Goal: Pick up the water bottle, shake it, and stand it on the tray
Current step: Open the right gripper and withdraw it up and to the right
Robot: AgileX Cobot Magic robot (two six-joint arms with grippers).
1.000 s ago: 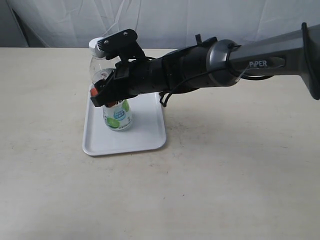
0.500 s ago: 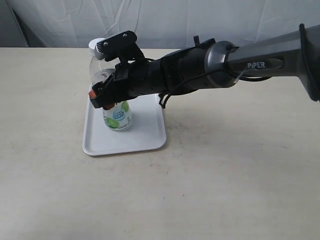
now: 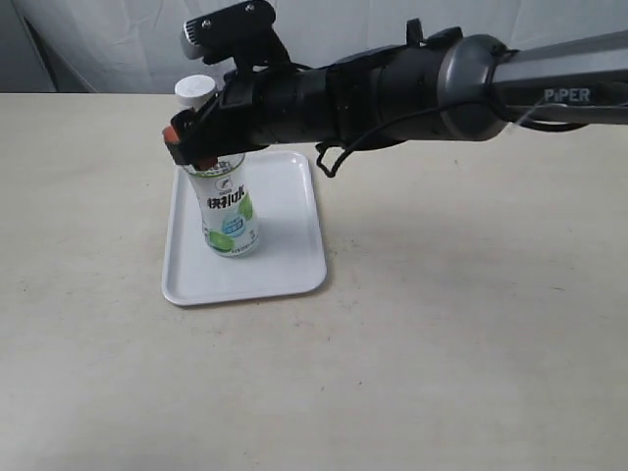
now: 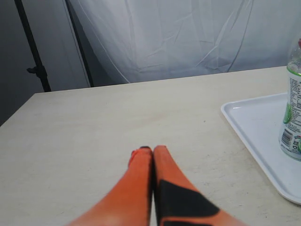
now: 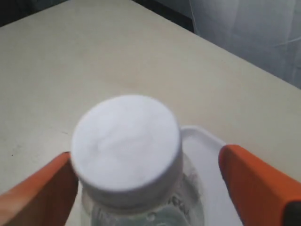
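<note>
The water bottle [image 3: 228, 211] stands upright on the white tray [image 3: 285, 265], its white cap [image 3: 194, 91] showing beside the right arm. My right gripper [image 3: 191, 145] is open at the height of the bottle's shoulder. In the right wrist view its orange fingers [image 5: 256, 183] stand on either side of the cap [image 5: 127, 143], with a gap on one side. My left gripper [image 4: 148, 149] is shut with nothing in it, high over bare table. The bottle [image 4: 294, 108] and the tray [image 4: 254, 127] lie off to its side.
The right arm [image 3: 412, 83] reaches across the table above the tray's far edge. A white curtain [image 3: 118, 44] hangs behind the table. A dark stand [image 4: 35, 56] is beyond the table's corner.
The right gripper has let go of the bottle and risen. The bottle still stands upright on the tray.
</note>
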